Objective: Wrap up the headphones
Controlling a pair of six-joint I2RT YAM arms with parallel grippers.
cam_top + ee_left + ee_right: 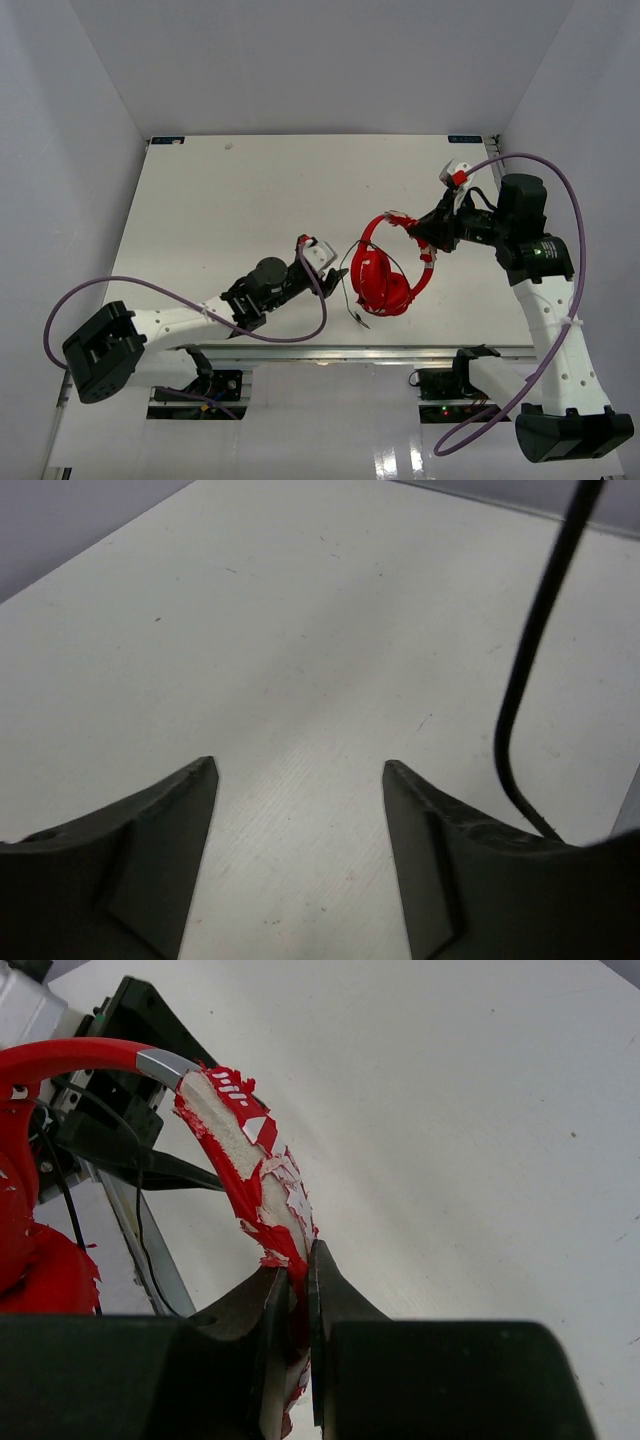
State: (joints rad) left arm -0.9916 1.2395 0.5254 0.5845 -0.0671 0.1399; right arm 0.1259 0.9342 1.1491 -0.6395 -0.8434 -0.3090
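The red headphones (385,272) hang above the middle of the table, ear cups (380,285) toward the front. My right gripper (428,238) is shut on the peeling red headband (255,1175) and holds it between its fingers. The thin dark cord (350,290) hangs from the cups to the table, ending near the front edge. My left gripper (335,272) is open and empty just left of the cups, well above the table. In the left wrist view the cord (520,670) runs down past the right finger (450,850); I cannot tell whether it touches it.
The white table (230,210) has grey walls behind and at both sides. A metal rail (330,352) runs along the front edge. Thick purple cables (555,175) loop from both arms.
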